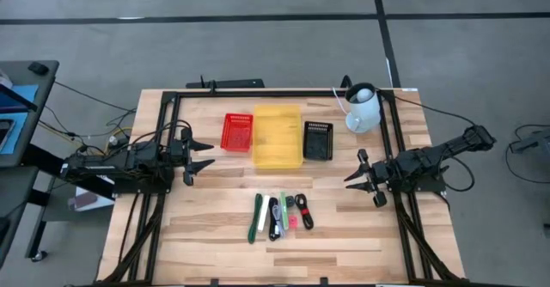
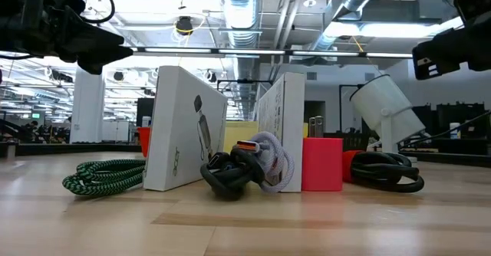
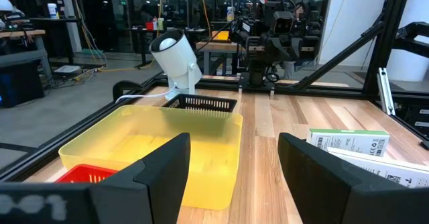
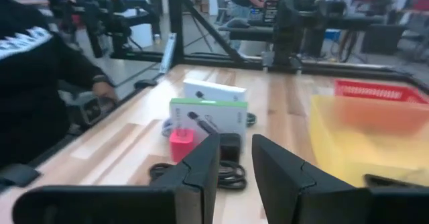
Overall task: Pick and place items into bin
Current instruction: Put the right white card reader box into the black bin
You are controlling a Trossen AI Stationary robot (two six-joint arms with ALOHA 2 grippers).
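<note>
High view: red basket, yellow bin, black basket

My overhead camera looked straight down from well above, taking in the whole table and both arms. My low camera sat at tabletop height, close behind the row of items, and faced level across them into the room; the white boxes filled its middle. The left wrist camera looked forward between the left claw, with the yellow bin just ahead of it and the white lamp beyond. The right wrist camera looked past the right claw toward the pink block. Both wrist views shared the yellow bin, and each caught the opposite arm farther off.
</note>
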